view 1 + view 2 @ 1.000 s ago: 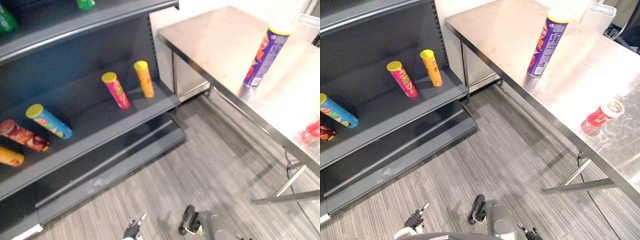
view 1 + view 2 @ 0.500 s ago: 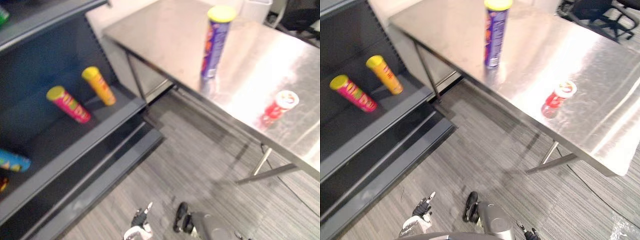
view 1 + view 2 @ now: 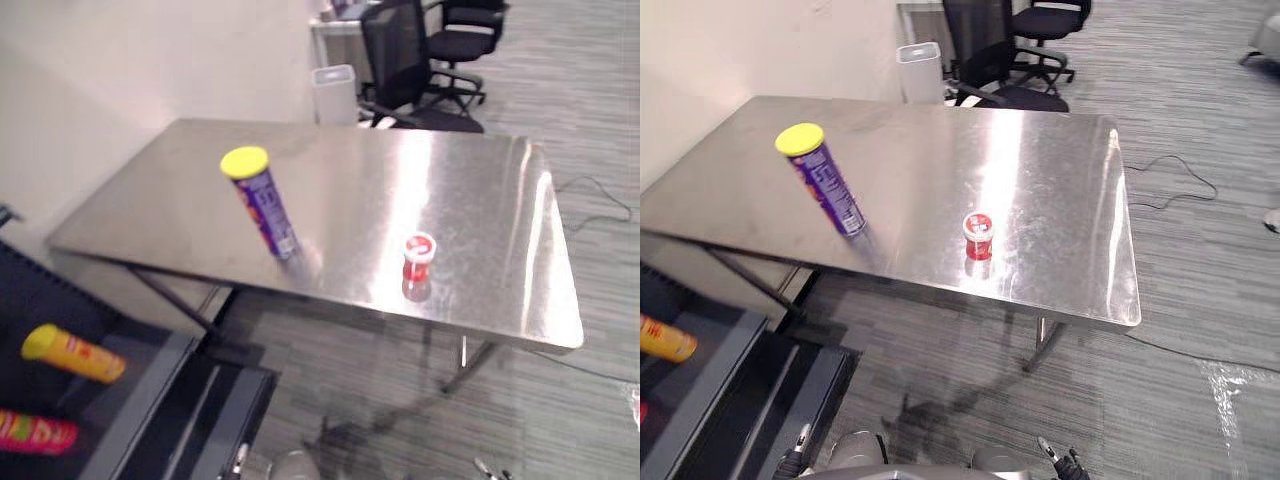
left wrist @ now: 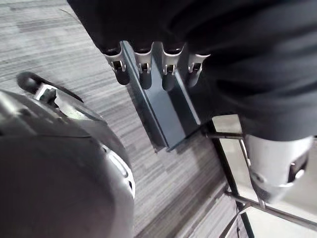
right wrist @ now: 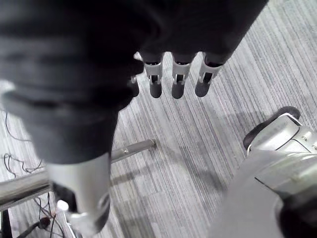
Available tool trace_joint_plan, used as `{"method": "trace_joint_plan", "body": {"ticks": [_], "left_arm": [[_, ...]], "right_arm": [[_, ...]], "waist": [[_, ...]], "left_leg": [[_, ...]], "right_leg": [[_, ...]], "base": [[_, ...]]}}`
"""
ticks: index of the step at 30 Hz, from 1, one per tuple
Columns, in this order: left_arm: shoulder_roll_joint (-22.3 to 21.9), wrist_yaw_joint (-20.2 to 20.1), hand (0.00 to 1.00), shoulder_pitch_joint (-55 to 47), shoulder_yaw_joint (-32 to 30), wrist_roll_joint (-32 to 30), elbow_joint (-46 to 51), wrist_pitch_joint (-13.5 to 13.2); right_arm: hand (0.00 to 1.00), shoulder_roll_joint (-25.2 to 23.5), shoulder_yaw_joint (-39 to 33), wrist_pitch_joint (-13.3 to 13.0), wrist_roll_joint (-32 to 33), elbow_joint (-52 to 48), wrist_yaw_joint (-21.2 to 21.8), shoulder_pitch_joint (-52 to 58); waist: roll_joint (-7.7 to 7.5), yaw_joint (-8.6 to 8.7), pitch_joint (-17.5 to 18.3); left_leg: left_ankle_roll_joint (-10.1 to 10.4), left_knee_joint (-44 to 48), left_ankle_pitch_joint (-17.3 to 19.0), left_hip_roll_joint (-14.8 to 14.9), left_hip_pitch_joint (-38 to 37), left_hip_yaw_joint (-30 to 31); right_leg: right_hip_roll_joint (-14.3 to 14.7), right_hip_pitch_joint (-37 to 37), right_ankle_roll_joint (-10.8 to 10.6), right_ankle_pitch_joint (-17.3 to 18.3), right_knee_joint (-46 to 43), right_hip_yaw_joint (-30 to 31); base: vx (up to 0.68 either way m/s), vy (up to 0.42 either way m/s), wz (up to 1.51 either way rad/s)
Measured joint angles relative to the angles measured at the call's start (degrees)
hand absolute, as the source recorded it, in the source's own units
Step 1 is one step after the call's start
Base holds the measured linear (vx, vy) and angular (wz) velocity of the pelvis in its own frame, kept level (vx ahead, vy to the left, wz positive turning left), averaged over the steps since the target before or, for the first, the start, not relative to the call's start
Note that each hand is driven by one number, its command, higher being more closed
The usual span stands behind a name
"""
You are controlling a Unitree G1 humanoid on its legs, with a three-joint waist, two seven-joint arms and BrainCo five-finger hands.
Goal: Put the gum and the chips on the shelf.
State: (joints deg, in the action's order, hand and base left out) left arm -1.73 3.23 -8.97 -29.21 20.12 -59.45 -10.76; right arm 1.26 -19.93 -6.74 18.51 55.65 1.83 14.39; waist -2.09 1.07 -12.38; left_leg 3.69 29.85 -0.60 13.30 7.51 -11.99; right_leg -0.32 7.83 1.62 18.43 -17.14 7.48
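Now | chips point(image 3: 825, 180), gum point(image 3: 979, 236) on table point(image 3: 1060, 200) | left hand point(image 4: 143, 69), right hand point(image 5: 178, 74) relaxed, well below

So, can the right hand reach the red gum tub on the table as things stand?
Probably not yet. The right hand hangs low over the carpet, fingers relaxed, while the gum tub stands on the steel table. Nothing close blocks it; the arm must rise first.

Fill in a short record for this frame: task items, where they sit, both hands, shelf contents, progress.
chips: purple can, yellow lid, standing on the steel table
gum: red tub, on the same table, apart from the purple can
left hand: open, empty
right hand: open, empty
shelf: orange can, pink can
progress: neither item picked up yet
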Motion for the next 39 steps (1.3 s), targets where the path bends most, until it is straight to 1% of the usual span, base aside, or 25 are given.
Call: {"method": "trace_joint_plan", "body": {"ticks": [1, 2, 3, 4, 5, 6, 7, 8, 9, 11, 12, 13, 14, 16, 17, 20, 21, 22, 23, 25, 27, 28, 32, 33, 39], "left_arm": [[1.22, 0.2, 0.0, 0.08, 0.3, 0.04, -0.05, 0.02], [1.69, 0.39, 0.0, 0.14, 0.92, 0.05, -0.06, -0.01], [2.26, 0.39, 0.0, 0.18, 2.25, 0.06, 0.14, -0.39], [2.39, 0.41, 0.0, 0.3, 2.54, 0.06, 0.12, -0.45], [2.37, 0.44, 0.0, 0.4, 2.91, 0.07, 0.07, -0.45], [2.2, 0.52, 0.0, 1.25, 4.2, 0.17, -0.31, -0.42], [1.95, 0.5, 0.0, 1.87, 4.58, 0.14, -1.8, -0.47], [2.57, 0.4, 0.0, 2.13, 5.33, 0.0, -2.15, -0.45], [2.53, 0.35, 0.0, 2.68, 6.96, 0.0, -3.09, -0.32], [1.67, 0.17, 0.0, 2.68, 8.83, -0.01, -3.83, -0.43], [1.07, 0.12, 0.0, 2.83, 9.81, -0.02, -4.15, -0.43], [0.93, 0.09, 0.0, 2.89, 11.06, -0.14, -4.65, -0.41], [0.96, 0.06, 0.0, 2.91, 11.56, -0.16, -4.79, -0.43], [1.91, -0.21, 0.0, 3.05, 14.08, -0.29, -5.54, -0.43], [2.04, -0.39, 0.0, 3.08, 15.65, -0.31, -5.67, -0.4], [2.95, -1.07, 0.0, 3.24, 17.85, -1.13, -6.1, -0.38], [2.98, -1.08, 0.0, 3.29, 18.15, -1.15, -6.17, -0.38], [3.16, -1.2, 0.0, 3.39, 18.7, -1.24, -6.26, -0.37], [3.44, -1.32, 0.0, 3.5, 18.81, -1.26, -6.26, -0.38], [4.88, -1.61, 0.0, 3.58, 19.53, -3.34, -6.48, -0.32], [5.68, -1.91, 0.0, 3.87, 19.94, -4.89, -6.74, -0.14], [6.22, -2.06, 0.0, 4.18, 20.36, -5.64, -7.01, 0.23], [6.46, -2.31, 0.0, 4.72, 20.93, -7.38, -7.94, 0.33], [6.68, -2.35, 0.0, 4.89, 23.68, -7.82, -8.44, 0.87], [6.69, -2.37, 0.0, 4.89, 23.73, -7.83, -8.44, 0.87]], "right_arm": [[0.0, -0.52, 0.01, 0.32, -0.03, 1.27, -0.05, 0.39], [0.0, -0.94, 0.08, 0.35, -0.04, 1.71, 0.07, 0.68], [0.0, -1.71, 0.03, 0.36, -0.04, 2.18, 0.05, 1.09], [0.0, -1.85, -0.01, 0.36, -0.03, 2.96, 0.04, 1.1], [0.0, -1.8, -0.1, 0.35, -0.03, 3.48, 0.02, 1.13], [0.0, -1.72, -0.39, 0.32, -0.02, 3.73, 0.02, 1.07], [0.0, -1.77, -0.39, 0.22, -0.02, 3.65, 0.06, 0.55], [0.0, -1.91, -0.26, 0.25, -0.02, 3.72, 0.05, 0.09], [0.0, -1.57, -0.6, 0.18, -0.02, 3.97, 0.0, 0.01], [0.0, -0.41, -1.09, 0.21, 0.03, 4.58, -0.11, 0.44], [0.0, 0.57, -1.12, 0.21, 0.16, 5.04, -0.09, -0.13], [0.0, 1.1, -1.3, 0.17, 0.51, 5.62, -0.09, -1.05], [0.0, 1.19, -1.34, 0.17, 0.58, 5.96, -0.1, -1.44], [0.0, 1.16, -1.24, 0.14, 0.58, 6.07, -0.11, -2.2], [0.0, 1.17, -0.99, 0.12, 0.56, 6.08, -0.12, -2.69], [0.0, 1.23, -0.38, 0.12, 0.52, 6.12, -0.15, -3.05], [0.0, 1.27, -0.36, 0.13, 0.51, 6.15, -0.15, -3.11], [0.0, 1.29, -0.23, 0.15, 0.48, 6.16, -0.14, -3.17], [0.0, 1.24, -0.05, 0.18, 0.48, 6.29, -0.15, -3.3], [0.0, 0.89, 0.55, 0.2, 0.29, 6.79, -0.02, -3.57], [0.0, 0.55, 0.73, 0.26, 0.09, 7.46, -0.04, -3.6], [0.0, 0.4, 0.72, 0.33, -0.01, 8.31, -0.05, -3.44], [0.0, 0.33, 0.54, 0.77, -0.47, 8.39, -0.04, -1.93], [0.0, 0.99, 0.1, 1.31, -0.69, 10.58, 0.04, -2.94], [0.0, 1.02, 0.14, 1.31, -0.69, 10.58, 0.04, -2.93]], "waist": [[-1.26, -0.72, 1.14], [-2.06, -0.44, 1.87], [-3.08, -0.21, 2.73], [-3.33, -0.03, 3.1], [-2.97, 0.27, 3.33], [-1.74, 0.25, 3.71], [-1.33, 0.22, 4.33], [-2.01, 0.12, 4.39], [-0.85, 0.79, 4.51], [0.95, 0.69, 5.17], [2.43, 0.7, 5.27], [3.21, 0.83, 5.12], [3.29, 0.82, 5.08], [3.11, 0.77, 5.17], [3.01, 0.77, 5.11], [2.77, 0.78, 5.1], [2.79, 0.75, 5.11], [2.77, 0.67, 5.11], [2.59, 0.48, 5.21], [1.06, 0.49, 5.9], [0.31, 0.52, 6.0], [-0.37, 0.69, 6.06], [-0.46, 1.05, 6.1], [0.0, 1.66, 6.85], [0.01, 1.59, 6.86]], "left_leg": [[-0.38, -5.96, -2.0, -2.75, -2.18, 0.59], [-0.52, -7.94, -2.38, -3.57, -3.14, 0.68], [0.3, -11.46, -3.05, -4.51, -4.3, 0.69], [0.41, -13.69, -3.28, -5.11, -5.47, 0.86], [0.36, -14.85, -3.43, -5.08, -6.14, 1.27], [0.29, -16.33, -3.52, -4.45, -6.77, 2.09], [0.34, -16.99, -3.47, -4.45, -6.99, 1.97], [0.5, -17.21, -3.33, -5.4, -7.12, 2.15], [0.89, -18.98, -3.2, -5.44, -8.19, 3.83], [1.3, -23.2, -3.42, -5.52, -10.54, 4.83], [1.69, -25.94, -3.69, -5.59, -11.75, 4.73], [1.7, -27.99, -3.68, -5.53, -12.51, 4.67], [1.72, -28.83, -3.67, -5.47, -12.79, 4.66], [2.7, -30.9, -2.95, -4.86, -13.11, 4.62], [3.57, -32.13, -2.3, -4.42, -13.33, 4.62], [4.77, -34.8, -0.41, -4.02, -13.96, 3.64], [4.59, -35.0, 0.32, -4.01, -14.03, 2.98], [4.56, -35.2, 2.01, -3.99, -14.26, 1.66], [4.51, -35.2, 2.25, -4.31, -14.48, 1.12], [3.59, -35.2, 2.87, -5.68, -14.8, -2.49], [3.08, -35.15, 3.18, -6.61, -14.87, -5.08], [2.64, -34.63, 3.65, -7.17, -14.94, -6.35], [2.09, -34.45, 4.38, -8.52, -16.08, -8.41], [1.81, -34.07, 4.63, -9.0, -16.81, -7.68], [1.81, -33.82, 4.63, -9.02, -16.64, -7.07]], "right_leg": [[-1.5, -0.54, -1.06, 0.61, -1.24, 1.08], [-2.11, -1.09, -1.87, 0.09, -1.46, 0.91], [-3.15, -1.84, -3.12, -0.84, -2.33, 0.77], [-3.33, -1.98, -3.3, -1.76, -3.37, 0.57], [-3.13, -2.7, -3.55, -2.21, -5.04, 0.47], [-2.4, -5.44, -2.44, -0.95, -7.58, 0.34], [-3.2, -4.8, -2.97, -0.83, 3.46, 0.35], [-4.38, -4.82, -3.52, -6.21, 7.14, 0.25], [-4.09, -4.06, -3.26, -6.11, 6.3, -1.25], [-3.84, -4.45, -3.28, -6.09, 5.86, -2.05], [-3.6, -4.46, -3.29, -6.09, 5.84, -2.2], [-3.3, -4.69, -3.29, -6.08, 5.88, -2.3], [-3.18, -4.77, -3.29, -6.08, 5.96, -2.35], [-2.46, -5.61, -3.3, -6.08, 6.03, -2.39], [-1.94, -5.91, -3.53, -6.23, 6.48, -2.37], [-1.35, -6.82, -4.66, -6.98, 7.65, -1.62], [-1.26, -6.83, -5.06, -7.27, 8.11, -1.26], [-1.0, -6.92, -5.58, -8.0, 8.95, -0.42], [-1.11, -6.93, -5.96, -8.41, 9.35, 0.51], [-2.19, -7.74, -7.1, -10.42, 11.32, 4.04], [-2.98, -8.66, -7.82, -11.76, 12.45, 6.35], [-3.49, -8.77, -8.29, -12.34, 13.08, 7.67], [-4.46, -8.61, -8.95, -12.89, 13.99, 9.82], [-5.01, -7.78, -9.29, -13.13, 14.15, 9.2], [-5.14, -7.57, -9.37, -13.2, 14.19, 8.41]], "base": [[0.23, 0.221, -0.15], [0.22, 0.211, 0.09], [0.2, 0.201, 0.36], [0.18, 0.207, 0.38], [0.13, 0.196, 0.25], [0.02, 0.179, 0.1], [-0.04, 0.148, -0.04], [-0.11, 0.053, 0.1], [-0.05, -0.041, 0.19], [0.01, -0.043, 0.17], [0.03, 0.011, 0.05], [0.02, 0.033, 0.06], [-0.01, 0.054, 0.06], [-0.05, 0.076, 0.01], [-0.05, 0.09, -0.02], [-0.07, 0.124, -0.08], [-0.08, 0.198, -0.22], [-0.05, 0.134, -0.29], [-0.06, 0.163, -0.55], [-0.08, 0.153, -0.78], [-0.08, 0.148, -0.75], [-0.08, 0.135, -0.63], [-0.05, 0.078, -0.33], [0.0, 0.0, 0.0], [0.0, -0.002, 0.04]]}}
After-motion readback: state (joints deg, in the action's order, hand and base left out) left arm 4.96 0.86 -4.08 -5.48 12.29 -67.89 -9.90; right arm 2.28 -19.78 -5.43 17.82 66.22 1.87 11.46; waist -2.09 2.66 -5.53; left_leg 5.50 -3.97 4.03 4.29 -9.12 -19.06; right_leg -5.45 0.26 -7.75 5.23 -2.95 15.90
